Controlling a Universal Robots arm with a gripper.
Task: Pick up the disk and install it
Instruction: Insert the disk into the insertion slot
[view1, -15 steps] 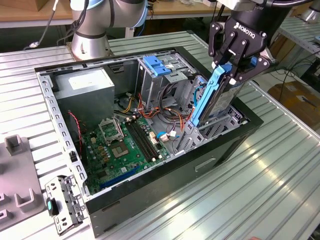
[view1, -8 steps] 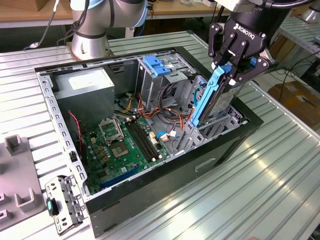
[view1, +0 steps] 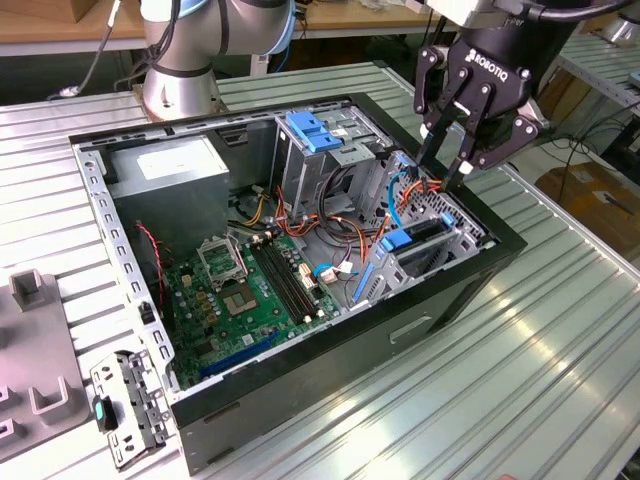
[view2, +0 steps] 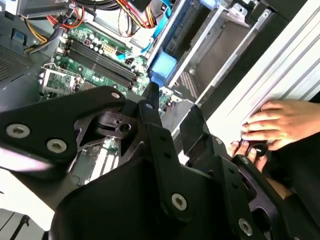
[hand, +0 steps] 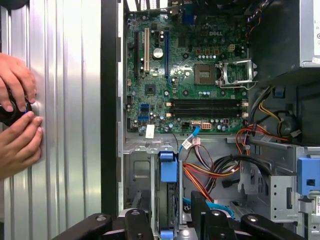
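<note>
The pincer (view1: 452, 160) hangs open and empty just above the disk (view1: 412, 238), standing in its slot (view1: 445, 248) at the exterior view's right, so it should go gently and miss the wires (view1: 398, 192).

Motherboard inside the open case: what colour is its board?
Green. The motherboard shows best in the first wrist view.

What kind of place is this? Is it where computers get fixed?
Probably a robot lab or workshop: an open computer case sits on a ribbed metal table, and a robot arm has its open gripper over it.
</note>
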